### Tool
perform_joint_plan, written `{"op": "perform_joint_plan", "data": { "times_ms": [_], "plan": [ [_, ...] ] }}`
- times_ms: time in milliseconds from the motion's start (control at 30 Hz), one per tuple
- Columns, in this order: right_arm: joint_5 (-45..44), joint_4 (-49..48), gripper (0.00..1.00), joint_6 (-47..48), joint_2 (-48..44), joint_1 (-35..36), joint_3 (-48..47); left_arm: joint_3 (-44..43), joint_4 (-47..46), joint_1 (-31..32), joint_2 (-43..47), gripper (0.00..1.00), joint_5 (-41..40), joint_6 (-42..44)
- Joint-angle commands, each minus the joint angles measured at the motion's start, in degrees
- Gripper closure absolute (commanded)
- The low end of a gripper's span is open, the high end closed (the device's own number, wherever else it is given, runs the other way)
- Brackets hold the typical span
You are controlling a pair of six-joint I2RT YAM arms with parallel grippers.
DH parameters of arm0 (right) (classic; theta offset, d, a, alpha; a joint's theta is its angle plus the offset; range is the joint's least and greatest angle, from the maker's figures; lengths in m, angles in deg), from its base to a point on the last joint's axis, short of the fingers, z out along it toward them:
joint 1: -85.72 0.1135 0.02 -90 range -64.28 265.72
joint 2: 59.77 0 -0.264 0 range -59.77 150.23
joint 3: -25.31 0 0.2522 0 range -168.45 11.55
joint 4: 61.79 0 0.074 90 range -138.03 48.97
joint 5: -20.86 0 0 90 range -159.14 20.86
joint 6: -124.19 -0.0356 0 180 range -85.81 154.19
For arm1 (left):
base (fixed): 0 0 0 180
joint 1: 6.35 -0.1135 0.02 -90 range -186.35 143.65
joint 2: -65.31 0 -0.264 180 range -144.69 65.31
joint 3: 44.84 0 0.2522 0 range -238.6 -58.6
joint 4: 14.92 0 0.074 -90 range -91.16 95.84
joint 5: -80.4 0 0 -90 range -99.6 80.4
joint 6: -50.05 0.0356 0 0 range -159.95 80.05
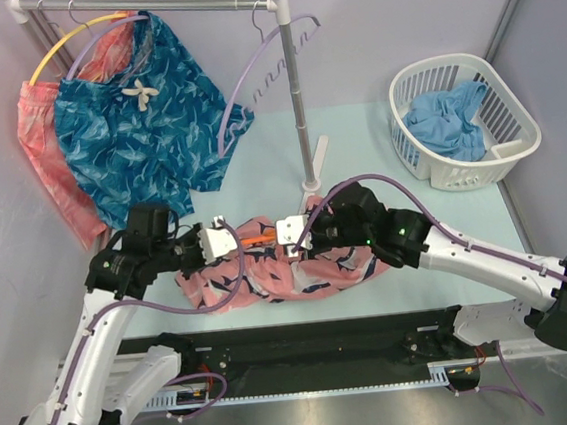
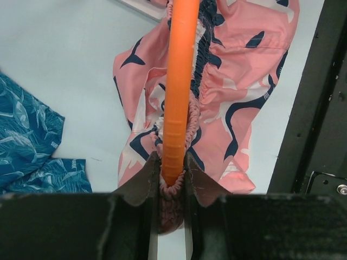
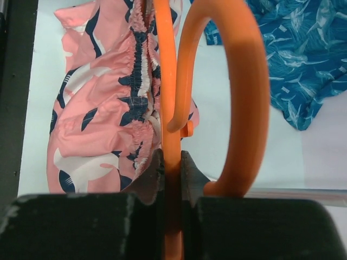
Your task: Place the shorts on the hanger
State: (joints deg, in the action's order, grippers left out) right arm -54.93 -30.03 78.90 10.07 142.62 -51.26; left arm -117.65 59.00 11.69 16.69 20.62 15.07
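Note:
The salmon-pink shorts (image 1: 299,269) with navy and white leaf shapes lie bunched on the table between my two grippers. The orange hanger (image 1: 255,238) runs between the grippers, with the elastic waistband gathered along it. My left gripper (image 1: 222,241) is shut on one end of the hanger (image 2: 179,81), with waistband pinched in the jaws (image 2: 172,162); the shorts (image 2: 244,81) hang beyond. My right gripper (image 1: 289,232) is shut (image 3: 172,162) on the hanger's bar (image 3: 165,81) beside its hook (image 3: 246,81). The shorts (image 3: 97,108) lie left of the bar.
A clothes rack (image 1: 297,91) stands behind, holding teal patterned shorts (image 1: 140,126), a coral garment (image 1: 41,145), a yellow hanger (image 1: 66,42) and lavender hangers (image 1: 260,69). A white basket (image 1: 461,120) with blue cloth sits far right. A black rail (image 1: 305,336) borders the near edge.

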Motion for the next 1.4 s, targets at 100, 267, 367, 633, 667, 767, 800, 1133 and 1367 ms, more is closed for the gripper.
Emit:
{"op": "perform_joint_plan", "data": {
  "times_ms": [100, 267, 367, 633, 667, 767, 800, 1133, 1367],
  "plan": [
    [0.81, -4.02, 1.0, -0.24, -1.11, 0.75, -3.9, -4.85, -3.03, 4.62, 0.63, 0.7, 6.7, -5.54],
    [1.51, -3.67, 1.0, -0.23, -1.55, 0.93, -4.17, -5.03, -5.4, 7.7, -0.25, 0.65, 5.65, -8.0],
    [0.99, -3.32, 1.0, 0.11, -1.9, 1.02, -4.17, -5.11, -6.02, 8.94, -0.51, 0.66, 5.2, -9.58],
    [0.9, -2.88, 1.0, -1.29, -4.8, 0.05, -5.48, -6.95, -4.01, 8.85, 0.01, 0.52, 2.12, -11.43],
    [1.33, -2.1, 1.0, -1.55, -4.98, 0.22, -5.83, -7.05, -3.04, 8.85, 0.28, 0.49, 2.39, -11.43],
    [3.36, -0.08, 1.0, -2.43, -5.33, 1.45, -7.68, -7.92, -1.72, 8.85, 1.6, 0.48, 2.65, -12.04],
    [4.14, 0.63, 1.0, -2.26, -5.16, 1.8, -8.12, -8.19, -1.28, 8.85, 1.95, 0.51, 2.83, -12.48],
    [8.89, 0.9, 1.0, -4.54, 0.03, 3.48, -13.48, -7.41, 1.88, 7.54, 10.64, 1.0, 5.9, -21.72],
    [12.06, 0.28, 1.0, -3.93, 3.8, 4.79, -16.91, -6.87, 4.0, 6.39, 12.15, 0.78, 7.4, -22.07]
  ]
}}
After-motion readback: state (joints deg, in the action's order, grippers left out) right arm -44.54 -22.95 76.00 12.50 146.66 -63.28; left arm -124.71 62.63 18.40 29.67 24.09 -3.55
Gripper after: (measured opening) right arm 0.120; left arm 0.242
